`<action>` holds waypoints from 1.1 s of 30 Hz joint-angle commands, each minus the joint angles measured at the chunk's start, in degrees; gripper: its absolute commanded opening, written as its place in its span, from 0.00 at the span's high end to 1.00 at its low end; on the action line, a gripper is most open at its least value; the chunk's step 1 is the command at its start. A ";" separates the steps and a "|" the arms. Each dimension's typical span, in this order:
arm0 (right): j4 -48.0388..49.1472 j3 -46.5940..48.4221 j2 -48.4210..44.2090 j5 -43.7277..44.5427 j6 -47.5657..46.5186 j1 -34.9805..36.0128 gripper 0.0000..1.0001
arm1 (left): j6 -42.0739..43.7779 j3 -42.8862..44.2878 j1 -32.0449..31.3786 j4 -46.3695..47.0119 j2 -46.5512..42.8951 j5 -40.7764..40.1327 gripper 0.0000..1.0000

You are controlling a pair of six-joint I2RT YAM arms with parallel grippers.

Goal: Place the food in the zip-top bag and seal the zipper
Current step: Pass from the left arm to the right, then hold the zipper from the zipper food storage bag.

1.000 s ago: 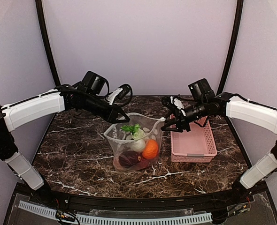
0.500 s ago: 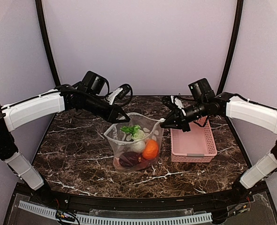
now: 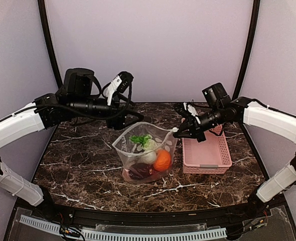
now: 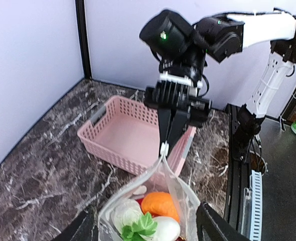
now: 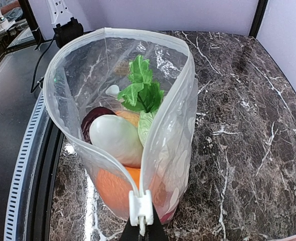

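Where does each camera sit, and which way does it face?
Top external: above, behind the arms, looking down at the table; both arms show.
Left wrist: on the left arm, facing right over the zip-top bag toward the pink basket; open fingers show.
Right wrist: on the right arm, facing left into the bag; shut fingers pinch its corner.
Shared: both wrist views see the bag, from opposite sides.

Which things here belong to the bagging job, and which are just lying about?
Job: zip-top bag, food inside it, zipper pinched by the right gripper.
Lying about: pink basket beside the bag, empty.
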 commanded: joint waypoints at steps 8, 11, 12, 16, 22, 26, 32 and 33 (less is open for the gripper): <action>-1.59 2.64 -3.16 -0.71 0.65 0.44 1.00 | 2.98 5.51 -4.76 8.54 8.84 0.58 0.35; -1.65 2.64 -3.42 -1.26 0.41 0.46 1.00 | 2.13 6.45 -5.22 10.06 11.10 2.07 0.38; -1.63 2.57 -3.51 -1.36 0.38 0.44 1.00 | 1.83 7.28 -5.23 10.22 12.29 2.32 0.38; -1.76 2.61 -3.52 -1.59 0.55 0.44 1.00 | 0.86 9.71 -5.33 10.59 15.71 3.52 0.44; -1.79 2.72 -3.33 -1.22 0.64 0.44 1.00 | 0.27 11.92 -5.43 10.59 18.96 2.65 0.52; -1.76 2.71 -3.43 -1.06 0.73 0.44 1.00 | -0.07 12.46 -5.83 10.90 20.25 3.32 0.55; -1.66 2.72 -3.55 -0.93 1.20 0.43 1.00 | -0.31 12.88 -6.60 11.27 21.70 3.84 0.55; -1.61 2.72 -3.61 -0.96 1.32 0.44 1.00 | -0.45 12.84 -6.68 11.39 21.79 3.95 0.56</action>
